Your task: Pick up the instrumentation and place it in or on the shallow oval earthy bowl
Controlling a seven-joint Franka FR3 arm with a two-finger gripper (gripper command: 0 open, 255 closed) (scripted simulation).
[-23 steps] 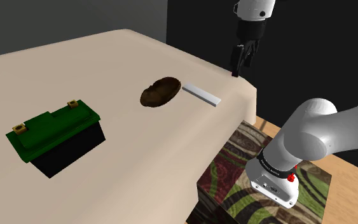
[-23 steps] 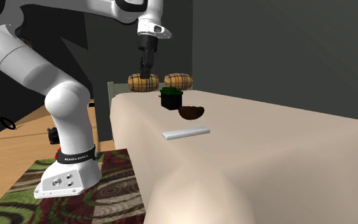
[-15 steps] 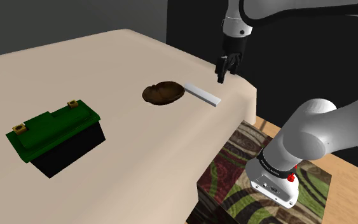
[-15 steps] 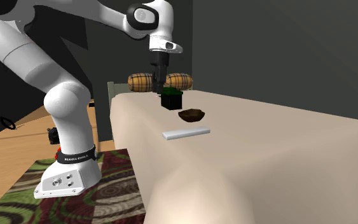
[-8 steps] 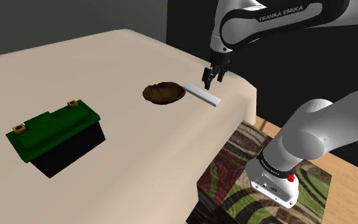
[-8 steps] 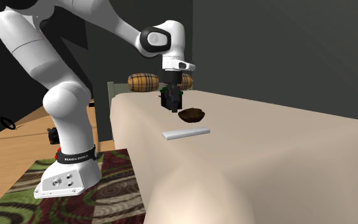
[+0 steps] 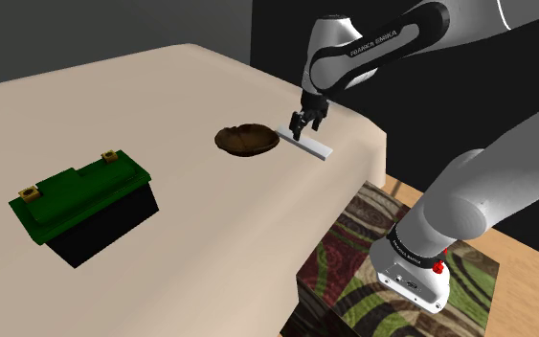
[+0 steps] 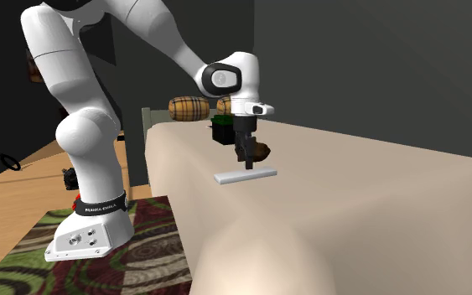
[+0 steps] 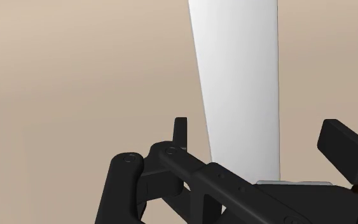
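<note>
The black pincer (image 7: 300,134) points down over a flat white strip (image 7: 319,147), just above it. Its fingers (image 9: 180,130) stand wide apart, one on each side of the strip and not closed on it. The strip lies flat near the corner of a beige bed (image 7: 210,239), close to the edge. A shallow brown bowl (image 7: 246,139) sits just beside the strip. Bare bed lies between the bowl and a green-topped black box (image 7: 83,199), which is well apart. Below the bed are a patterned rug (image 7: 353,278) and a wooden floor, with dark walls behind.
</note>
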